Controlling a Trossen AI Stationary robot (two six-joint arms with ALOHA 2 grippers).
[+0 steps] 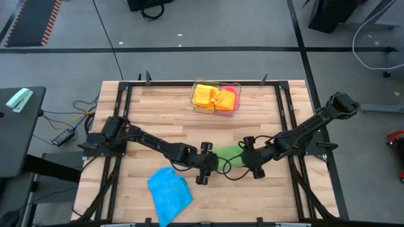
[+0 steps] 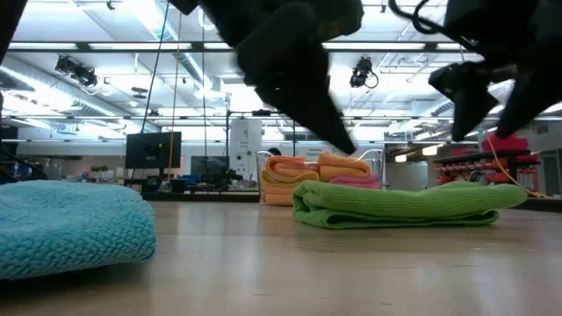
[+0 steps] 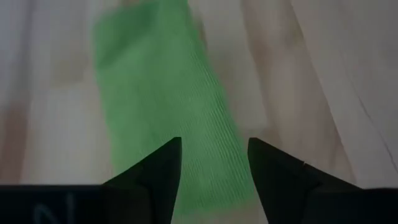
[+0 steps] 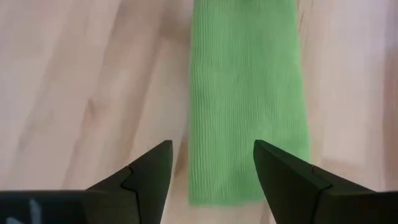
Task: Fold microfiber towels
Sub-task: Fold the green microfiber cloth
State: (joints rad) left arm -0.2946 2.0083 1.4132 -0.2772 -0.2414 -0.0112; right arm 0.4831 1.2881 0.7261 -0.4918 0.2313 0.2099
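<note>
Closest to the low camera lies the blue towel, a rumpled heap on the wooden table, off to the outer side of the left gripper and well apart from it. Both arms reach in toward the table's middle, and the green towel lies folded into a narrow strip between the two pincers, flat on the wood. Seen from the left wrist, that gripper hangs over one end of the green strip with its fingers spread and nothing between them (released, not touching the cloth as far as can be told). The right gripper hovers over the opposite end, its fingers likewise parted and empty, the cloth lying just beyond their tips. Farther off, past both pincers toward the table's far edge, the clear plastic tray holds folded orange towels with a pink towel beside them.
</note>
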